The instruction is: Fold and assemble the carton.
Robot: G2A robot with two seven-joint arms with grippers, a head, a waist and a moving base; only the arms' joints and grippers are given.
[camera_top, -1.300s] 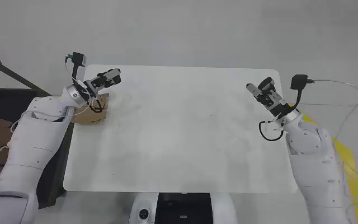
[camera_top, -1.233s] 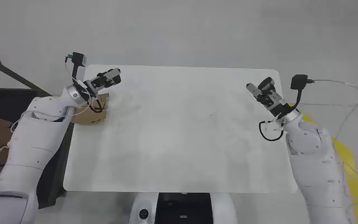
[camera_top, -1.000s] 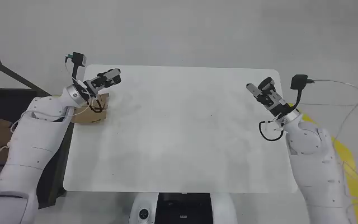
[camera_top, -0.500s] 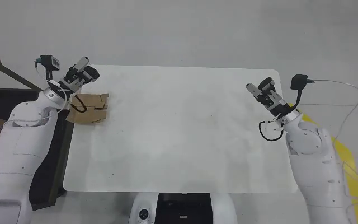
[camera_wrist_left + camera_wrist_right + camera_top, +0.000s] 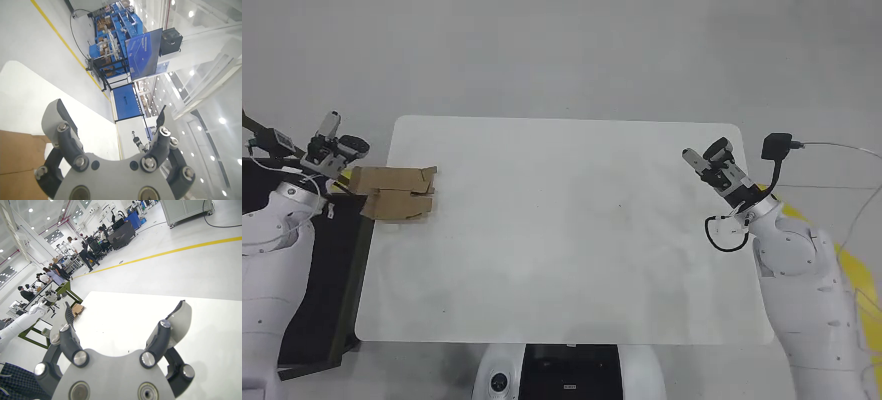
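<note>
Our left gripper (image 5: 109, 111) has swung away from above the carton (image 5: 397, 192) to beyond the table's (image 5: 572, 250) left edge, jaws spread, empty. We see the carton lying flat at that edge, partly overhanging. Our right gripper (image 5: 707, 153) hovers over the far right corner, jaws apart.

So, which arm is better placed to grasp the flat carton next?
Probably left. The left gripper is open near the flattened carton at the table edge; the right gripper is across the table.
</note>
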